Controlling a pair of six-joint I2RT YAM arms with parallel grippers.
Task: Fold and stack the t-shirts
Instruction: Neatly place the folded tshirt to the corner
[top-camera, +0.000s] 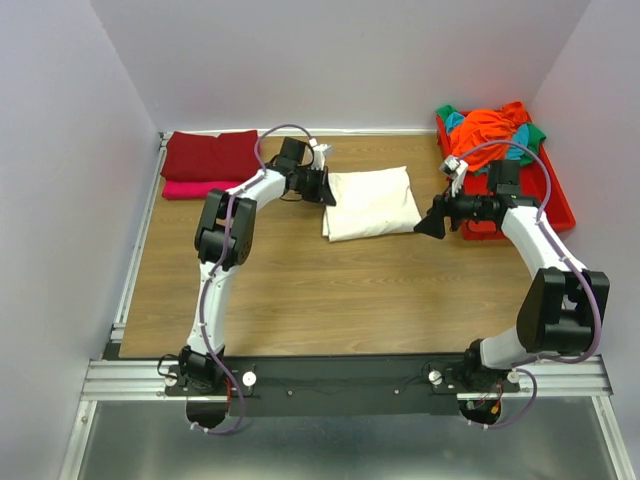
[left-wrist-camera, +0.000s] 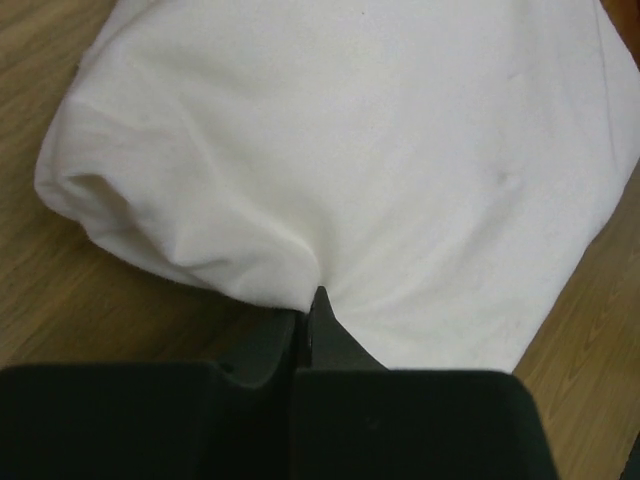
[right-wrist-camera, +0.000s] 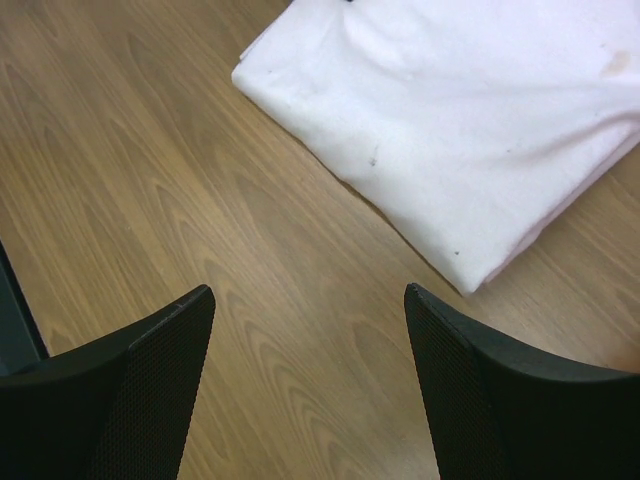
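Left arm (top-camera: 240, 200) stretched forward, left fingers (left-wrist-camera: 335, 345) clamped on t-shirt (left-wrist-camera: 380, 150); right fingers (right-wrist-camera: 130, 390) spread wide.

Cream t-shirt (top-camera: 370, 203) folded, centre; red t-shirt (top-camera: 212, 155) apparently atop pink t-shirt (top-camera: 195, 188)

Red shirt (top-camera: 210, 155) is covering most of the pink shirt (top-camera: 195, 189), with only a front strip showing. Left hand (top-camera: 325, 192) is hiding the left edge of the white shirt (top-camera: 372, 203). In its wrist view, the pinched cloth is sitting out of sight between the fingers. Both wrist views are cropping the white shirt at top and right. Orange shirt (top-camera: 490, 125) is burying most of the teal shirt (top-camera: 455, 121) and green shirt (top-camera: 537, 132). Right arm (top-camera: 530, 235) is blocking part of the tray (top-camera: 560, 205).
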